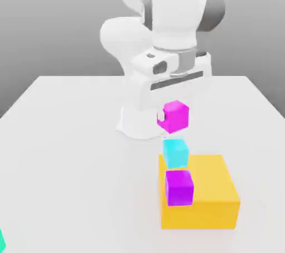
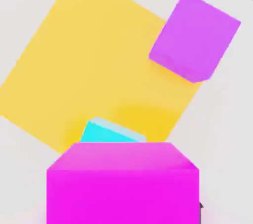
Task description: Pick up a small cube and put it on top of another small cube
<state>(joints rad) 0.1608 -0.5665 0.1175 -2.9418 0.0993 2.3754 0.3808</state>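
Hanging in the pincer (image 1: pixel 173 113) — magenta cube (image 1: pixel 176 116), above cyan cube (image 1: pixel 176 152)

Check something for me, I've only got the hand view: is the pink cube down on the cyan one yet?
Observer: No. In the exterior view the pink cube hangs in the air above the cyan cube, with a clear gap between them.
Operator: Lined up?
Observer: Looks close. In the exterior view it sits almost straight over the cyan one, and the tool is shut on it, pointing down.
Operator: Anything else out there?
Observer: A teal object at the exterior view's lower left edge, cut off by the frame. I can't tell what it is.
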